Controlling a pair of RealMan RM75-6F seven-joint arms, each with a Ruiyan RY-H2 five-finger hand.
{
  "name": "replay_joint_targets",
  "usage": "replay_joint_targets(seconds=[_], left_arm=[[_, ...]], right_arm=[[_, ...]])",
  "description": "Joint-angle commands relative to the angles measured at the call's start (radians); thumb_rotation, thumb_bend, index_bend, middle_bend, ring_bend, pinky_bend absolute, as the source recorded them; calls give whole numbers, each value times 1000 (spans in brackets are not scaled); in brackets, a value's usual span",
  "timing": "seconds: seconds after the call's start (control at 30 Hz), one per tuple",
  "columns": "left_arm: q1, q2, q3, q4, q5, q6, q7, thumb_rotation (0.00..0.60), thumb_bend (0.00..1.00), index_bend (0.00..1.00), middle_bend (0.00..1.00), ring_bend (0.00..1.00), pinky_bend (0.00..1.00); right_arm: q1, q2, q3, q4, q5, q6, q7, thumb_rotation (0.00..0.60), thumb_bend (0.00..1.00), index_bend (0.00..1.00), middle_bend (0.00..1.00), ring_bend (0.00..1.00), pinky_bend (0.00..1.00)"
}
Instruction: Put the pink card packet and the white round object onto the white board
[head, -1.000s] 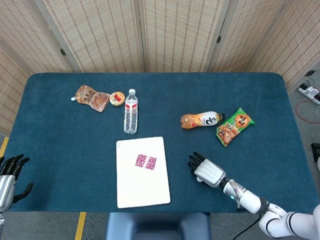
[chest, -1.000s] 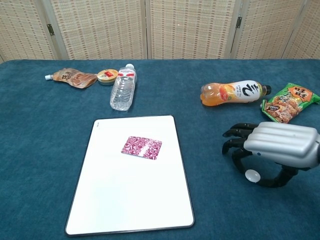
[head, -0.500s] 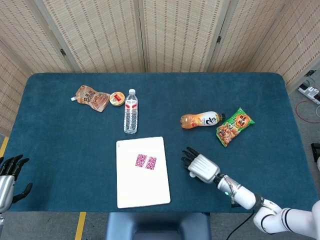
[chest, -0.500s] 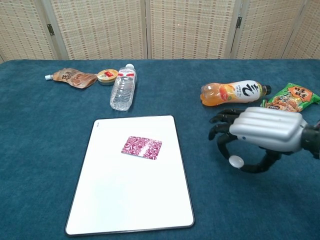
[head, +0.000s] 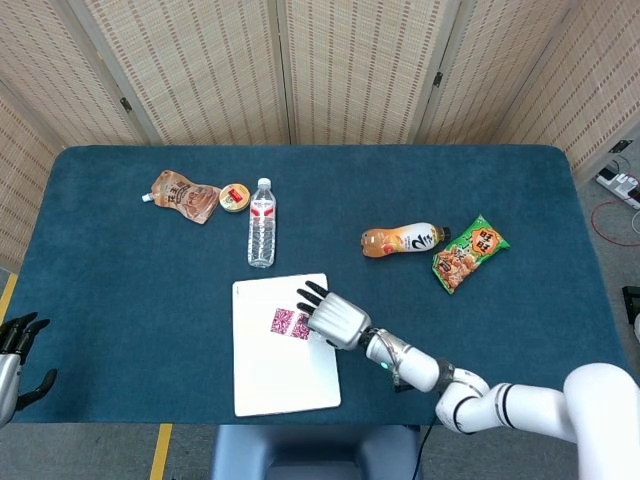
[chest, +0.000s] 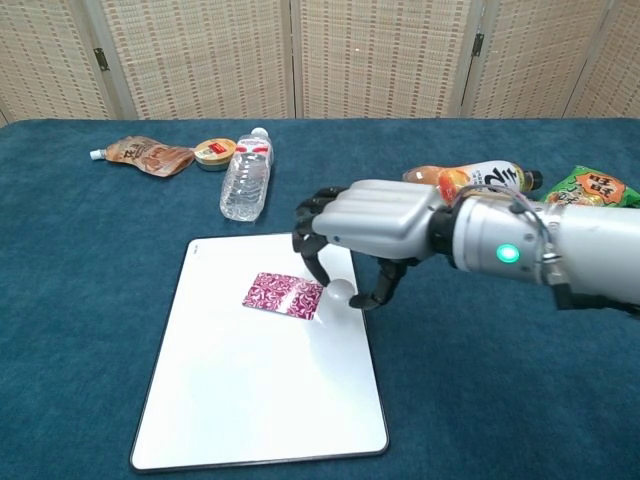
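The white board (head: 284, 370) (chest: 255, 400) lies at the table's near middle. On it sits the pink card packet (head: 286, 322) (chest: 284, 294). My right hand (head: 332, 318) (chest: 372, 222) hovers over the board's right edge, just right of the packet, palm down. It pinches the white round object (chest: 343, 294) between thumb and a finger, just above the board. In the head view the hand hides the round object. My left hand (head: 12, 352) shows only at the lower left corner, off the table, fingers apart and holding nothing.
A clear water bottle (head: 261, 223) (chest: 246, 177) lies just beyond the board. A brown pouch (head: 183, 195) and a small round tin (head: 234, 197) sit at the back left. An orange drink bottle (head: 404, 240) and a green snack bag (head: 469, 252) lie to the right.
My right hand has carried the white round object leftward from the bare table right of the board to over the board's right edge. The left hand shifted slightly sideways.
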Motion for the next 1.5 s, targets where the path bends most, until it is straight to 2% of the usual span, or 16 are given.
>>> replay_joint_targets(seconds=[0.03, 0.23, 0.37, 0.63, 0.73, 0.9, 1.07, 1.23, 1.37, 1.5], left_arm=[[2, 0, 0, 6, -5, -2, -5, 600, 351, 209, 148, 149, 0], [3, -1, -2, 18, -14, -8, -19, 600, 350, 209, 148, 150, 0], [1, -1, -3, 24, -18, -14, -22, 600, 350, 209, 148, 149, 0], [-2, -5, -5, 28, -19, -18, -22, 600, 351, 209, 148, 150, 0], [-4, -7, -5, 29, -18, -21, -21, 600, 351, 209, 148, 150, 0], [-12, -10, -10, 30, -15, -26, -23, 600, 351, 209, 148, 149, 0], [-16, -12, -16, 38, -21, -30, -32, 600, 350, 209, 148, 149, 0], [-27, -25, -25, 41, -19, -30, -28, 600, 351, 206, 148, 150, 0], [-38, -36, -30, 37, -12, -35, -33, 600, 350, 201, 147, 149, 0], [-54, -40, -38, 23, -3, -43, -31, 600, 350, 193, 146, 149, 0]], right_arm=[[56, -54, 39, 50, 61, -55, -56, 600, 424, 535, 223, 27, 0], [119, -122, 59, 131, 130, -101, -112, 600, 423, 531, 220, 24, 0], [150, -157, 65, 179, 165, -113, -133, 600, 423, 495, 209, 14, 0], [170, -158, 60, 177, 214, -111, -137, 600, 424, 223, 179, 0, 0], [157, -131, 48, 147, 211, -85, -130, 600, 424, 174, 179, 0, 0], [103, -49, 27, 68, 197, 10, -129, 600, 424, 167, 178, 6, 0], [-2, 96, -16, -67, 192, 151, -166, 600, 424, 171, 179, 41, 0], [-138, 265, -67, -218, 172, 326, -182, 600, 424, 179, 189, 71, 0], [-267, 387, -116, -310, 160, 469, -144, 600, 424, 179, 189, 71, 0], [-388, 466, -163, -351, 124, 605, -90, 600, 424, 179, 183, 72, 0]])
